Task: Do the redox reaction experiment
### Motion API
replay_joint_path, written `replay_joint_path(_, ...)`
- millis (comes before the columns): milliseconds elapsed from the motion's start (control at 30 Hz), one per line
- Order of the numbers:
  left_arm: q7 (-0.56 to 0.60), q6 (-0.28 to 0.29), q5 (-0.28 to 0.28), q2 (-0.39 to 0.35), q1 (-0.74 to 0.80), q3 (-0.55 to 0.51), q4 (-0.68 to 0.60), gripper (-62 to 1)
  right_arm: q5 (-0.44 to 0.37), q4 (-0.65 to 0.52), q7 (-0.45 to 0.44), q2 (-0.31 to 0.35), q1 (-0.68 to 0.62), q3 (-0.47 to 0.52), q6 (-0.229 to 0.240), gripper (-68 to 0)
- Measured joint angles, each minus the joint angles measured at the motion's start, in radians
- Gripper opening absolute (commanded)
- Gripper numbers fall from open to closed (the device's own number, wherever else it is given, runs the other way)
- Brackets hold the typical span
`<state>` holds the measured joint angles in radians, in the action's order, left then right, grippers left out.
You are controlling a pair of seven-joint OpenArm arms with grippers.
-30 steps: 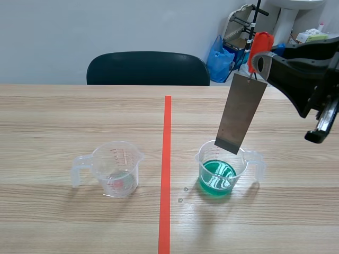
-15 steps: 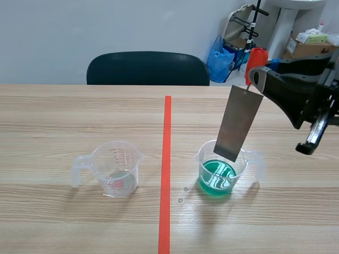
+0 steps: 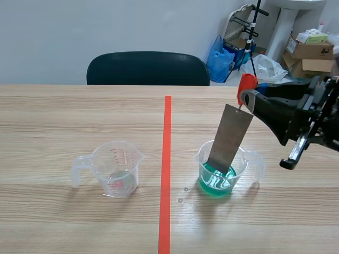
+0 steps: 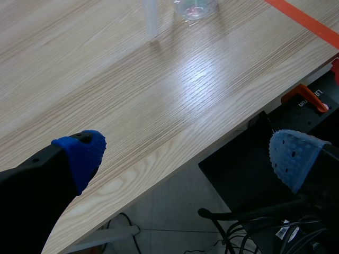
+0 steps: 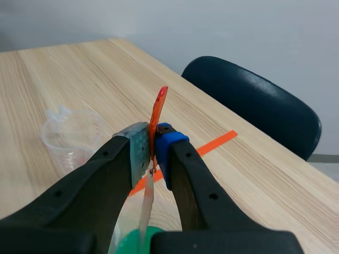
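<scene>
Metal strip [image 3: 229, 138] hangs tilted from an orange-red clip [image 3: 247, 83] pinched in my right gripper [image 3: 250, 98], so its lower end sits inside the beaker of green liquid [image 3: 222, 172], my fingers above the rim. My left gripper [image 4: 185, 153] gapes wide over the table [image 4: 159, 106] edge, holding nothing, clear beaker [image 4: 195, 6] ahead. From my right wrist, the strip drops below my fingertips.

Bright, soft light falls from above. On the table [image 3: 79, 116] the clear cup [image 3: 115, 168] and the cup of green liquid [image 3: 222, 170] cast only faint, soft-edged shadows on their near side. In the left wrist view a broad white glare lies on the wood ahead of the left gripper [image 4: 188, 153], and the space below the table's edge is dim. The red clip [image 5: 160, 103] pinched in the right gripper [image 5: 152, 153] glows where light passes through it; the chair [image 5: 254, 100] carries a pale sheen.
</scene>
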<state>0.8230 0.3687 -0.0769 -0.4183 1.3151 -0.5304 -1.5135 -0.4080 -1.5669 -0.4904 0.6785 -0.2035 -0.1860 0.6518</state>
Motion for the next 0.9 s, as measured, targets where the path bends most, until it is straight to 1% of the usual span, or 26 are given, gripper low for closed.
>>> replay_joint_path(67, 0.0, 0.0, 0.002, 0.0, 0.0, 0.0, 0.0, 1.4, 0.028, 0.041, -0.013, -0.021, 0.018, -0.003, 0.0, -66.9)
replay_joint_path(233, 0.0, 0.0, 0.002, 0.0, 0.0, 0.0, 0.0, 1.4, 0.1, 0.129, -0.072, -0.068, 0.04, -0.05, 0.0, -66.9)
replay_joint_path(333, 0.0, 0.0, 0.002, 0.0, 0.0, 0.0, 0.0, 1.4, 0.145, 0.163, -0.113, -0.091, 0.04, -0.052, 0.0, -66.9)
replay_joint_path(433, 0.0, 0.0, 0.002, 0.0, 0.0, 0.0, 0.0, 1.4, 0.189, 0.178, -0.124, -0.103, 0.04, -0.052, 0.0, -66.9)
replay_joint_path(567, 0.0, 0.0, 0.002, 0.0, 0.0, 0.0, 0.0, 1.4, 0.204, 0.18, -0.131, -0.122, 0.04, -0.052, 0.0, -66.9)
replay_joint_path(900, 0.0, 0.0, 0.002, 0.0, 0.0, 0.0, 0.0, 1.4, 0.211, 0.18, -0.143, -0.122, 0.039, -0.052, 0.0, -66.9)
